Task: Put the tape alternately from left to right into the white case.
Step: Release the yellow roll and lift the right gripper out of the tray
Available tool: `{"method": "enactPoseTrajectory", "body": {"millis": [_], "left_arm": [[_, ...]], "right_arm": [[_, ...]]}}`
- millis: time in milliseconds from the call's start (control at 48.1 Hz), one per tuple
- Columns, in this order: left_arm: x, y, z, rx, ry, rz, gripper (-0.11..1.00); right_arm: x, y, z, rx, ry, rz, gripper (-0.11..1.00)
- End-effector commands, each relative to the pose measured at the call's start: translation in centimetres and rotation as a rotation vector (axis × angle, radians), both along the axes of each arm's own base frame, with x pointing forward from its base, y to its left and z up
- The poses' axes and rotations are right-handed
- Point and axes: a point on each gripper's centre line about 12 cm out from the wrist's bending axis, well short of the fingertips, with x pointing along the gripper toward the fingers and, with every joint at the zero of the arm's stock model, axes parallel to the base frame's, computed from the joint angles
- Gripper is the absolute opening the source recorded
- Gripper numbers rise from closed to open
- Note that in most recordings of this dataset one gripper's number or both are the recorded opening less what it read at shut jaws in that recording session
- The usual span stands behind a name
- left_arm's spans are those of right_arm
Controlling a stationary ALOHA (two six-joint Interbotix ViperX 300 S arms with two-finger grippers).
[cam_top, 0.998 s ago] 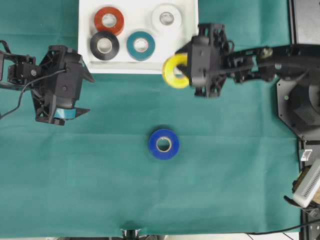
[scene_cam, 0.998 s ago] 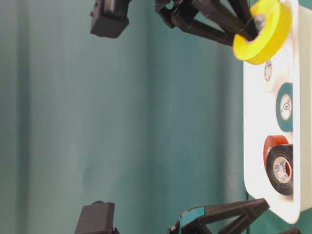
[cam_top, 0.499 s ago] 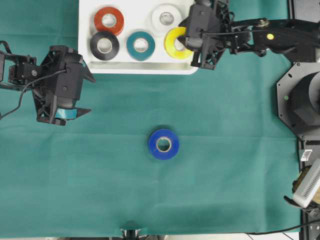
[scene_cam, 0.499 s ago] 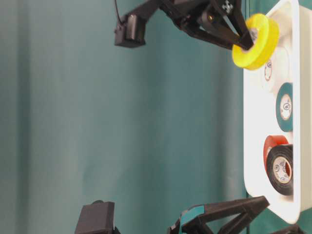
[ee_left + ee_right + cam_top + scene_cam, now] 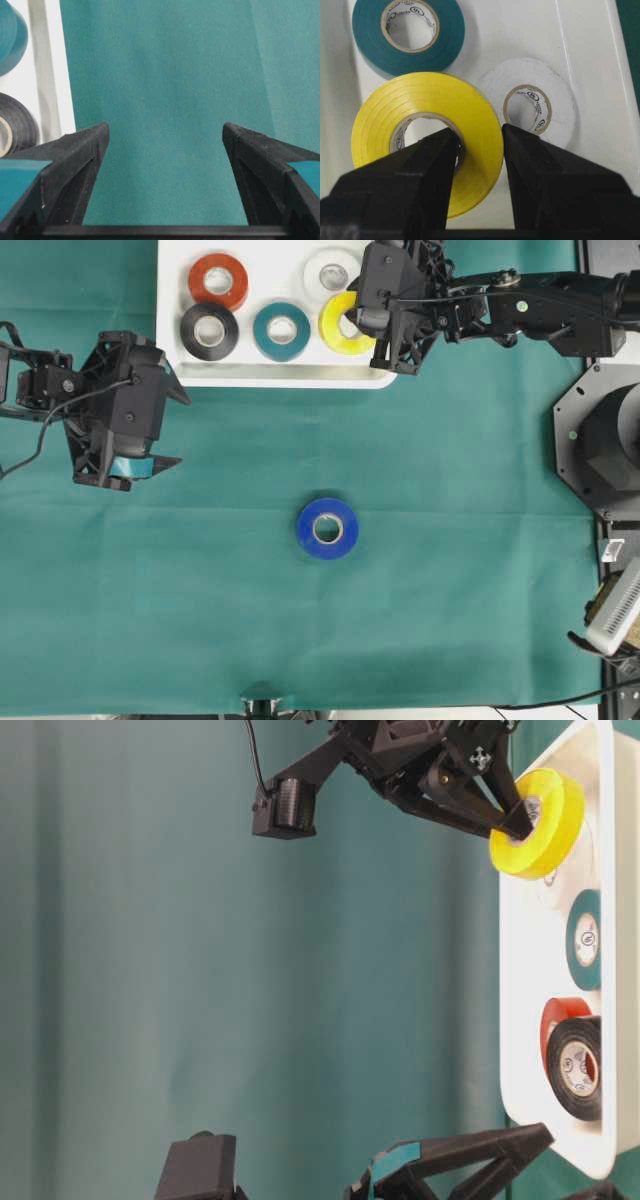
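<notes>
The white case (image 5: 260, 376) at the back holds a red-orange roll (image 5: 218, 281), a black roll (image 5: 209, 331), a teal roll (image 5: 281, 331) and a white roll (image 5: 333, 275). My right gripper (image 5: 363, 322) is shut on the yellow roll (image 5: 340, 324), one finger through its core and one outside its wall (image 5: 480, 137). It holds the roll tilted just above the case floor (image 5: 540, 820), right of the teal roll (image 5: 407, 35) and in front of the white roll (image 5: 527, 107). The blue roll (image 5: 327, 528) lies flat on the cloth. My left gripper (image 5: 180, 431) hangs open and empty (image 5: 165, 135).
The green cloth (image 5: 450, 570) covers the table. The case's near left rim (image 5: 47, 70) and the black roll (image 5: 15, 130) lie just behind and to the right of my left gripper. The right arm's base (image 5: 600, 440) and grey equipment stand along the right edge.
My right gripper has carried the yellow roll from over the cloth before the case's front rim back over the rim into the case. The left arm and blue roll have not moved.
</notes>
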Motion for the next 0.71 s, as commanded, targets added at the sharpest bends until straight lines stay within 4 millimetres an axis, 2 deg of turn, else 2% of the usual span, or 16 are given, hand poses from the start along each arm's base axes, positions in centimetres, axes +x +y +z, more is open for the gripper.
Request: {"method": "enactPoseTrajectory", "body": {"millis": [0, 146, 187, 270, 416, 478, 686], "left_arm": [[0.29, -0.16, 0.72, 0.000, -0.028, -0.005, 1.00], [0.29, -0.15, 0.77, 0.001, -0.029, -0.006, 1.00], [0.29, -0.15, 0.72, 0.001, -0.028, -0.006, 1.00], [0.29, -0.15, 0.77, 0.001, -0.029, -0.006, 1.00], [0.29, -0.15, 0.77, 0.001, -0.029, -0.006, 1.00], [0.29, -0.15, 0.77, 0.001, -0.029, -0.006, 1.00], [0.33, -0.15, 0.82, 0.001, -0.031, -0.006, 1.00]], "right_arm": [[0.39, -0.31, 0.92, -0.010, -0.030, 0.000, 0.02], [0.30, -0.45, 0.90, -0.013, -0.025, -0.006, 0.03], [0.29, -0.47, 0.89, -0.013, -0.023, -0.007, 0.07], [0.19, -0.46, 0.85, -0.015, -0.017, -0.012, 0.26], [-0.03, -0.55, 0.63, -0.016, -0.001, -0.025, 0.68], [-0.07, -0.61, 0.68, -0.017, -0.002, -0.027, 0.82], [-0.18, -0.51, 0.64, -0.016, -0.001, -0.026, 0.80]]}}
